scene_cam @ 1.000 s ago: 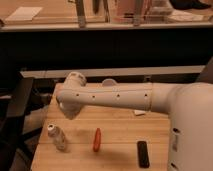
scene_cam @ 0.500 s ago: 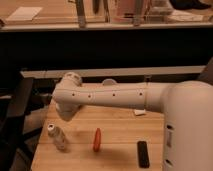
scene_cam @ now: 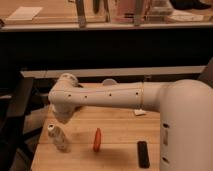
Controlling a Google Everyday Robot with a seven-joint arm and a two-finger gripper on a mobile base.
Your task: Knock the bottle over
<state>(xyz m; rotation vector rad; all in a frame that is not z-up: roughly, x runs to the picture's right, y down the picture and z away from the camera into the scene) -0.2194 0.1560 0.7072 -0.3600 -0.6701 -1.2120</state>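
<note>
One bottle [scene_cam: 58, 137], prob. light plastic, sits at 8 o'clock on the table [scene_cam: 120, 129]; we'd push high, near its cap. Gripper [scene_cam: 61, 118], jaws together, seems just above it, at its 12.

A light wooden table [scene_cam: 120, 159] carries an orange carrot [scene_cam: 97, 140] lying near its front edge, its length running away from the camera. Well apart from it, toward the right of the view, lies a flat black bar-shaped object [scene_cam: 143, 153]. Farther back rests a small white scrap [scene_cam: 140, 112], and a pale rounded item [scene_cam: 109, 82] sits at the far edge, partly hidden. A dark chair [scene_cam: 19, 107] stands at the table's left. On the counter behind lies a white sheet [scene_cam: 24, 12].
</note>
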